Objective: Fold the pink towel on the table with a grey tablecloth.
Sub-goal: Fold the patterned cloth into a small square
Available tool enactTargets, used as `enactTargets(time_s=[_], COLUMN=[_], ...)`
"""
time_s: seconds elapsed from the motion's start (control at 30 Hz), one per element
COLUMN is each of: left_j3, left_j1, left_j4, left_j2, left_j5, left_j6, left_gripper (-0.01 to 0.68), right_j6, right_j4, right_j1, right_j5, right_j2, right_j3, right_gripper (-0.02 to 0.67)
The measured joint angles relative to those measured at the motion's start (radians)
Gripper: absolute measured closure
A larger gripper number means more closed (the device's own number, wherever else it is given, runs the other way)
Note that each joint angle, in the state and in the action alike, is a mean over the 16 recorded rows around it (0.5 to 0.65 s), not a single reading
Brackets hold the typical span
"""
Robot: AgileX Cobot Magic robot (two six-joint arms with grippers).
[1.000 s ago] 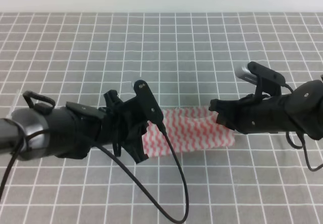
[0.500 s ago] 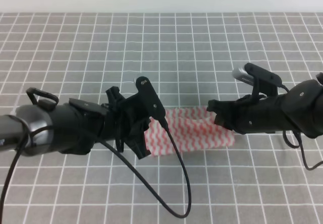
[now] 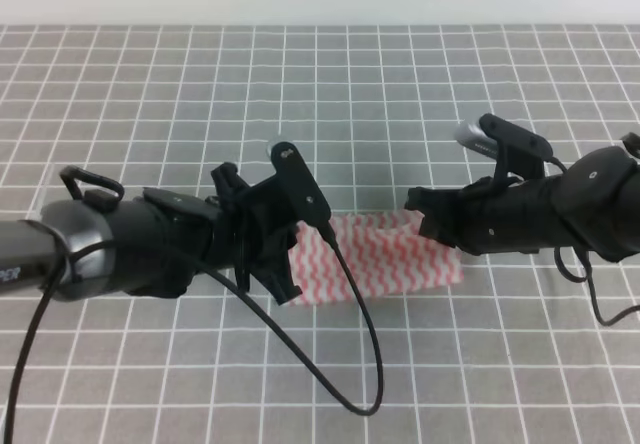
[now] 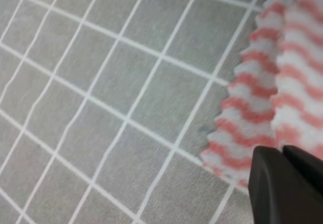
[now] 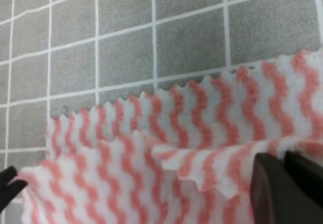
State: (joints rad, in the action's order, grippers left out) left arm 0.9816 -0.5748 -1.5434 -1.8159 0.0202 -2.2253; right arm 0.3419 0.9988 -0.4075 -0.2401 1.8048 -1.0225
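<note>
The pink towel (image 3: 380, 256) lies on the table with a grey tablecloth (image 3: 400, 94), between my two arms. At the towel's left end, my left gripper (image 3: 288, 282) sits low. The left wrist view shows its fingers (image 4: 267, 183) pressed together at the zigzag corner of the towel (image 4: 262, 103). My right gripper (image 3: 420, 222) is at the towel's far right corner. In the right wrist view its fingers (image 5: 270, 186) are shut on a raised layer of the towel (image 5: 192, 133), which droops over the layer below.
The grid-lined cloth stretches all around the towel. A black cable (image 3: 350, 364) loops from the left arm down over the near side of the table. Part of the left gripper (image 5: 7, 186) shows at the lower left of the right wrist view.
The right arm has crept left and slightly away, drawing its towel corner inward. Meanwhile the left arm has shifted a little right and away at the towel's left end.
</note>
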Motion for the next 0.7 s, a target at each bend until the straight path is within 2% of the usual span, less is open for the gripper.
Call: enactTargets(time_s=[0.7], left_j3=[0.006], left_j1=[0.008], left_j4=[-0.001], left_j2=[-0.004], left_j5=[0.014], left_j6=[0.0], left_gripper=[0.674], right_j6=[0.025], right_j4=[0.005], right_j1=[0.02], right_j5=[-0.013], right_j2=[0.005], right_j3=[-0.015], right_gripper=[0.664])
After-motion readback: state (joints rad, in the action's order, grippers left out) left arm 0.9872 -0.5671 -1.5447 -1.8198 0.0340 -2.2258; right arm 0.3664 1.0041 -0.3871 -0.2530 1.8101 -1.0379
